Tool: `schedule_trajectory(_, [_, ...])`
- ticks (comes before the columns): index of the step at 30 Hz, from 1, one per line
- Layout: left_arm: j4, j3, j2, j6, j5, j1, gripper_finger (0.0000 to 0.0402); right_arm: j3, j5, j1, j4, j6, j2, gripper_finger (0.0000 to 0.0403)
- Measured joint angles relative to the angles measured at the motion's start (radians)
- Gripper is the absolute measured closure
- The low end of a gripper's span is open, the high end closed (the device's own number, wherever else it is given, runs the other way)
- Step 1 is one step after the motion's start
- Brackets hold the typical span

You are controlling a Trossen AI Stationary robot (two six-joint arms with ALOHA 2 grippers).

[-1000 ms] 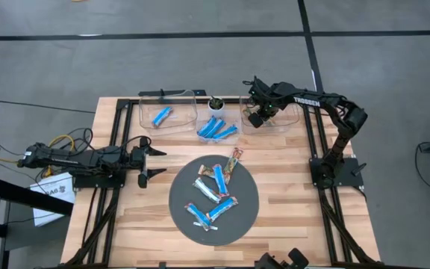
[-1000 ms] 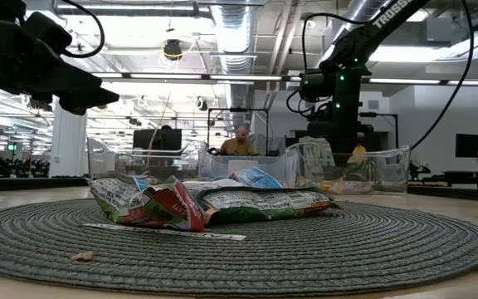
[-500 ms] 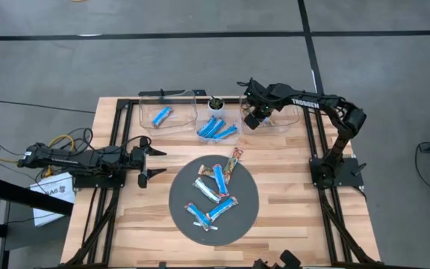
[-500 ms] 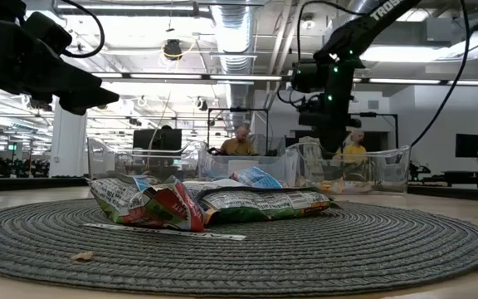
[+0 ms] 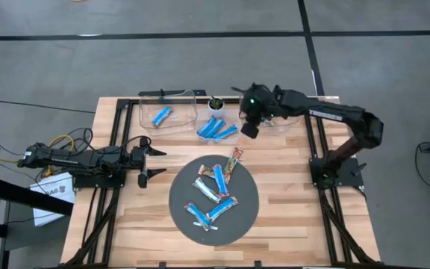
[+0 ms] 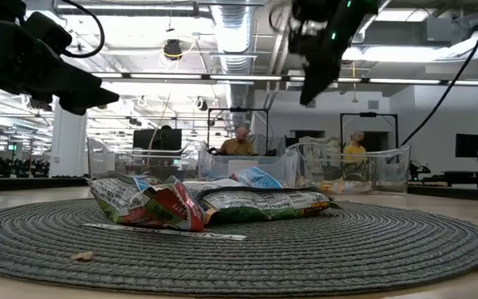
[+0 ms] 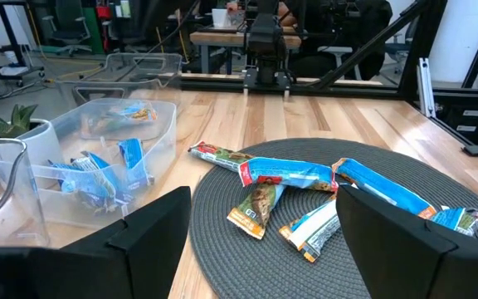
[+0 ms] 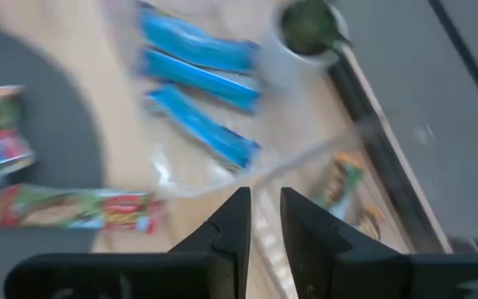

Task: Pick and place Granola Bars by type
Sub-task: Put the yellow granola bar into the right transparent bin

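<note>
**Right gripper hanging near the middle bin, jaws nearly together and empty**

Right gripper (image 5: pixel 249 128): fingers (image 8: pixel 232 224) sitting close together with a narrow gap, gripping nothing, hanging above the table between the middle and right clear bins. Left gripper (image 5: pixel 154 163): jaws standing wide apart, empty, waiting at the table's left side.

Granola bars (image 5: pixel 213 193): several blue, blue-and-white and tan ones lying on the round grey mat (image 5: pixel 248 213); three blue bars (image 5: pixel 216 130) lying in the middle bin; one blue bar (image 5: pixel 161 116) lying in the left bin (image 5: pixel 142 118). A small potted plant (image 5: pixel 216 103) is standing beside the bins.
</note>
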Motion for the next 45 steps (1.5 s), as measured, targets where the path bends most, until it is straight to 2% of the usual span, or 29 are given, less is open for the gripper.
schedule_trajectory(9, [0.000,0.000,0.000,0.000,-0.001,0.000,0.0107,0.000,0.000,0.245,-0.004,-0.061,-0.043,0.0342])
schedule_trajectory(14, [0.000,0.000,0.000,0.000,-0.002,0.000,0.0107,0.000,0.000,0.369,-0.001,-0.163,-0.025,0.0342])
schedule_trajectory(20, [0.000,0.000,0.000,0.000,-0.002,0.000,0.0107,0.003,-0.005,0.494,0.031,-0.179,0.006,0.0342])
schedule_trajectory(26, [0.000,0.000,0.000,0.000,-0.004,0.000,0.0107,0.000,-0.068,0.600,0.043,-0.179,0.068,0.0342])
schedule_trajectory(36, [0.000,0.000,0.000,0.000,-0.003,0.000,0.0107,-0.001,-0.076,0.701,0.103,-0.178,0.230,0.0336])
schedule_trajectory(45, [0.000,0.000,0.000,0.000,-0.003,0.000,0.0107,-0.001,-0.076,0.714,0.118,-0.133,0.337,0.0276])
